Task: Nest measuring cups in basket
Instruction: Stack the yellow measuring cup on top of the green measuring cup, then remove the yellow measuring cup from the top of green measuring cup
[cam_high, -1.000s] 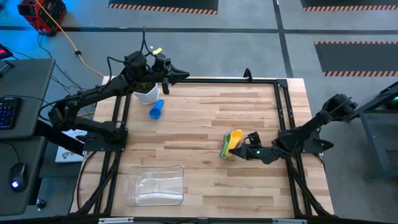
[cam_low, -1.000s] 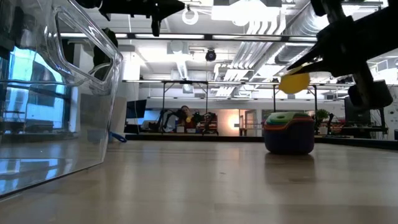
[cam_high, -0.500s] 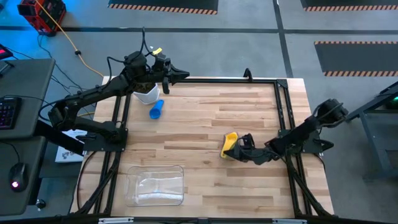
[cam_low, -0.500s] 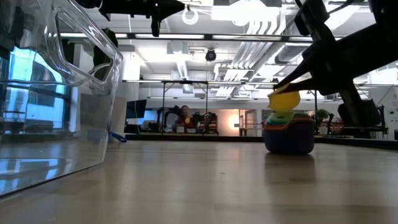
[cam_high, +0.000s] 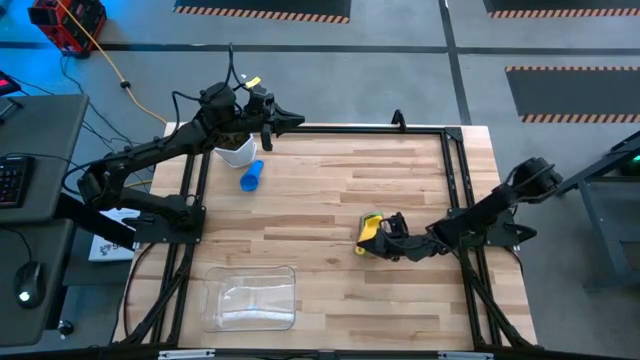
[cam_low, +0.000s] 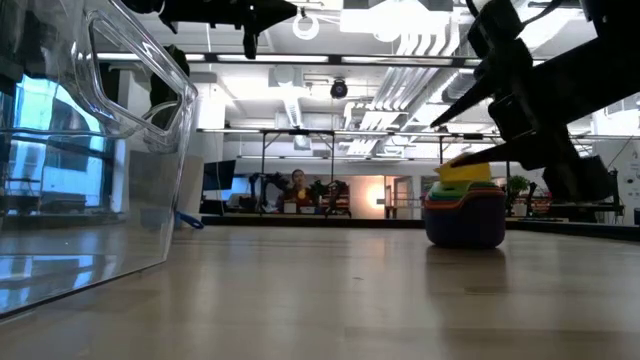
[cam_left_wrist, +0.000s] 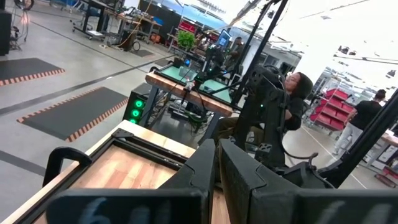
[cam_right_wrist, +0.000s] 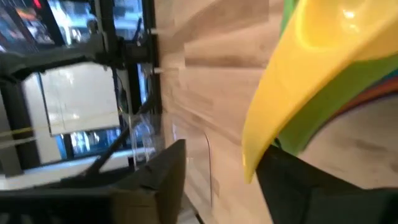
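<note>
Wooden table (cam_high: 330, 190) holds one nested cup stack (cam_low: 464, 208), one blue cup (cam_high: 251, 177), one basket (cam_high: 250, 297); right gripper (cam_high: 383, 236) parted, left gripper (cam_high: 290, 121) closed.

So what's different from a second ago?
The right tool lowered the yellow cup from above the stack into its top, and its jaws are parting. The left tool, blue cup and basket haven't moved.

Both arms are dark, slim and jointed, built of black links with rounded housings at the joints. The left arm (cam_high: 150, 160) carries loose black cables and a small yellow tag near its wrist. The right arm (cam_high: 490, 212) looks plainer, with blocky black fingers (cam_right_wrist: 158, 180).
</note>
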